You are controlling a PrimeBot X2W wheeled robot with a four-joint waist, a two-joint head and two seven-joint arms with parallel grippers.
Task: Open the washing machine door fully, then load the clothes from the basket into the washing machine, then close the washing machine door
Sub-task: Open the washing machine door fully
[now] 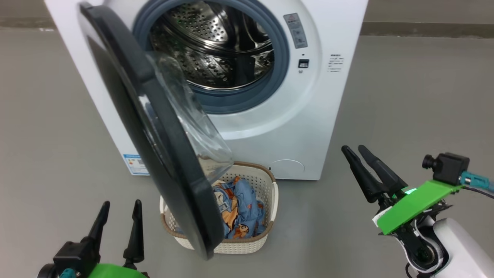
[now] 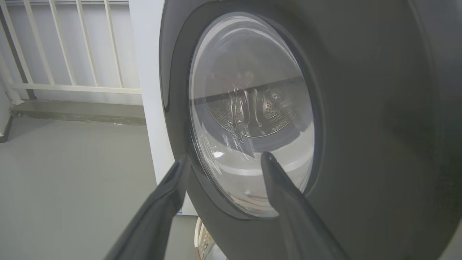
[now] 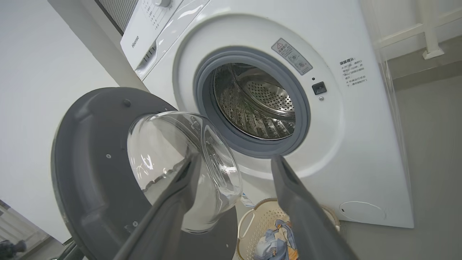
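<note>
The white washing machine (image 1: 270,127) stands ahead with its steel drum (image 1: 216,50) exposed. The washing machine door (image 1: 146,127), black-rimmed with a clear glass bowl, is swung out towards me and hangs over the basket (image 1: 266,181). The cream basket sits on the floor against the machine's front, with the blue printed clothes (image 1: 239,208) inside. My left gripper (image 1: 121,204) is open, low at the left, just outside the door's outer face (image 2: 361,108). Open and empty, my right gripper (image 1: 353,148) hovers right of the basket, apart from everything, facing the drum (image 3: 256,101).
Grey floor (image 1: 405,116) spreads to both sides of the machine. A white railing (image 2: 72,47) stands behind the machine on the left. The open door blocks the left half of the basket from above; the basket's right half (image 3: 260,220) is uncovered.
</note>
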